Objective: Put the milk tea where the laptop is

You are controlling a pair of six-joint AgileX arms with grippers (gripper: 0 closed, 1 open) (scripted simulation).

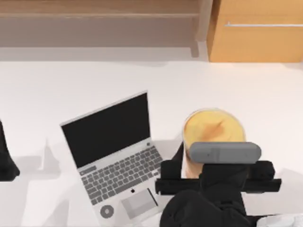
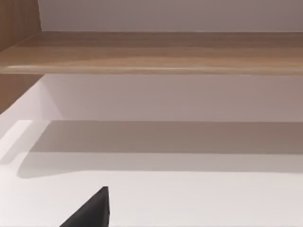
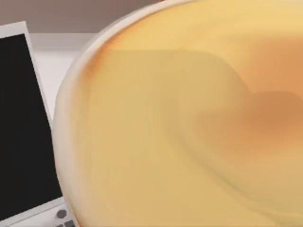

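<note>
A: What sits closest to the near edge?

B: The right hand point(image 1: 215, 177), black, with a grey block across its top. It is at the cup point(image 1: 214, 128), on the cup's near side, to the right of the laptop point(image 1: 116, 158).

A: Is it clamped on the cup?

B: I cannot tell. The black crossbar spans wider than the cup, but the fingers themselves are hidden under the wrist and the grey block.

A: And the cup itself?

B: Right of the laptop, just beside its keyboard edge, upright, creamy orange-tan drink under a pale rim. From the right wrist it point(image 3: 189, 123) looms very close, with the laptop's point(image 3: 21, 118) black screen and a strip of silver edge beside it.

A: The laptop?

B: Open on the white surface point(image 1: 246, 85), turned at an angle (round grey sticker and trackpad nearest us, screen leaning away).

A: The left arm?

B: Parked at the left edge; its hand point(image 1: 7, 163) is a dark shape there, fingers not readable. Its wrist view has a black tip point(image 2: 92, 210) low down.

A: Farthest back?

B: A wooden shelf point(image 1: 99, 9) and an orange-brown cabinet point(image 1: 258, 33) beyond the surface.
</note>
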